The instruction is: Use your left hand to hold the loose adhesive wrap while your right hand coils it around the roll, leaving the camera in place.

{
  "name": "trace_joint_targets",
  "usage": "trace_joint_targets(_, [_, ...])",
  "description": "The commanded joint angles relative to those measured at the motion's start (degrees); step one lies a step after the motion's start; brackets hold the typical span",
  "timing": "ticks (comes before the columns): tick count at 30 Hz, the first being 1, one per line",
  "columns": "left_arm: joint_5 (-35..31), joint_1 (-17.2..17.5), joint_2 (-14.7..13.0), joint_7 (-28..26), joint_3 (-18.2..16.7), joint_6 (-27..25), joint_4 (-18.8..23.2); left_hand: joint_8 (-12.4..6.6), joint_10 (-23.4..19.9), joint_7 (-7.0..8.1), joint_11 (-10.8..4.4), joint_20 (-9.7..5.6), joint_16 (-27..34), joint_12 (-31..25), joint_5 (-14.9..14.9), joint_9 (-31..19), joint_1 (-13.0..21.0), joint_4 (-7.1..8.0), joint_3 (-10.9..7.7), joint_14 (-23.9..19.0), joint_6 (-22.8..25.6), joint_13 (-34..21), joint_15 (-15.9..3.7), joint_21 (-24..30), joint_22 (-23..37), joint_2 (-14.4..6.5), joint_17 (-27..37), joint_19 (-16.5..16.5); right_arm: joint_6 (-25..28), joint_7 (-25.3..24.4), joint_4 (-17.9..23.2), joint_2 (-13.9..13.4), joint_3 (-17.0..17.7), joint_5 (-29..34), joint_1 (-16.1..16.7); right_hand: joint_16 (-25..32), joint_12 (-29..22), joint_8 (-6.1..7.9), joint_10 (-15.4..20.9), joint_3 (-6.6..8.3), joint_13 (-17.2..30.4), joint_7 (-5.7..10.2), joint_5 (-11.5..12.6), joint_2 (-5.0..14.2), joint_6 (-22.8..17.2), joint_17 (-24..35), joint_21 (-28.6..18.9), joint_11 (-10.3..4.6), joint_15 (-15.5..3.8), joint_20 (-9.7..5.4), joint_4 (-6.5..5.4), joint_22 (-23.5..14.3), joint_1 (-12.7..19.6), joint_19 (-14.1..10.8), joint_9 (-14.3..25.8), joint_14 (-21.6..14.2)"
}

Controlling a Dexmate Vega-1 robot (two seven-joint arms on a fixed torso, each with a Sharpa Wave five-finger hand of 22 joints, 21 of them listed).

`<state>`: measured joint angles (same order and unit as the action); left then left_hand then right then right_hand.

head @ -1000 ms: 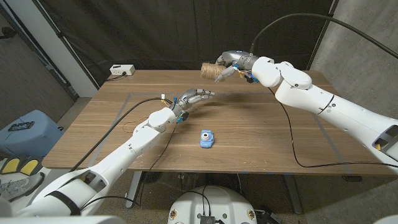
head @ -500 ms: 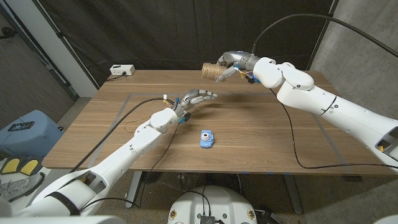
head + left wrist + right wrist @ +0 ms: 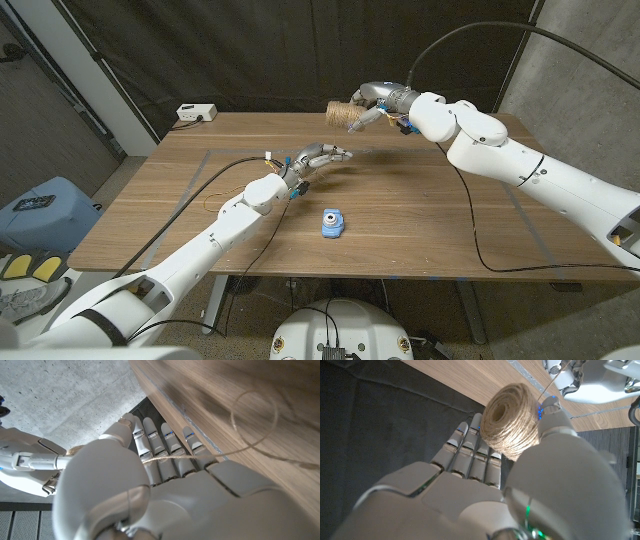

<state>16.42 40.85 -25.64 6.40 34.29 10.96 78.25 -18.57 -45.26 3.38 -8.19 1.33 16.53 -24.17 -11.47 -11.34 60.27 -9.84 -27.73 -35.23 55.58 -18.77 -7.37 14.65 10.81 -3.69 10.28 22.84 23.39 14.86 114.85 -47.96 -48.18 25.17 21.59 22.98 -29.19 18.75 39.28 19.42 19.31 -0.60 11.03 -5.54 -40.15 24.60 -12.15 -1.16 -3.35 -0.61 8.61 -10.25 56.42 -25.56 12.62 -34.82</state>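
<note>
My right hand [image 3: 372,103] clamps fingers and thumb on the roll of twine [image 3: 341,114], held in the air above the table's [image 3: 420,210] far edge. My left hand [image 3: 318,158] pinches the loose strand [image 3: 165,459] against closed fingers, mid-table. The blue camera [image 3: 332,222] sits on the wood nearer me, apart from both hands.

White Arms, Grey Hands

Both arms [image 3: 520,165] have smooth white rounded shells. The left hand [image 3: 318,157] and right hand [image 3: 372,100] are grey-silver with segmented fingers [image 3: 156,442], small blue lights, and thin black cables [image 3: 235,165] trailing back.
</note>
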Motion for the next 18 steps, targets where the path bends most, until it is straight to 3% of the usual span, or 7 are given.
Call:
trace_joint_targets(1, [-0.2, -0.5, -0.3, 0.6, 1.1, -0.9, 1.2, -0.23, -0.9, 0.13, -0.04, -0.04, 0.4, -0.2, -0.4, -0.3, 0.8, 0.16, 0.23, -0.8, 0.5, -0.3, 0.03, 0.5, 0.1, 0.0, 0.3, 0.6, 0.1, -0.2, 0.2, -0.4, 0.5, -0.4, 0.4, 0.4, -0.2, 0.26, 8.1, -0.22, 0.1, 6.02, 0.2, 5.56, -6.4, 0.0, -0.3, -7.40, -8.40, -0.07, 0.00, -0.2, 3.0, -0.1, 0.1, -0.5])
trace_joint_targets(18, [0.6, 1.8, -2.6, 0.7, 1.2, -2.8, 6.8, -0.06, -0.9, 0.22, -0.29, -0.04, 0.3, 0.1, -0.4, -0.4, 1.0, 0.30, 0.62, -1.0, 0.3, -0.6, 0.02, 0.5, 0.2, -0.1, 0.3, 0.7, 0.2, 0.0, -0.2, -1.2, 0.7, -0.3, 0.5, 0.4, -0.1, 0.07, 8.1, -0.53, 0.0, 6.26, 0.2, 5.78, -6.5, 0.4, -0.3, -7.44, -8.24, 0.08, 0.00, -0.2, 3.1, -0.1, 0.1, -0.1])
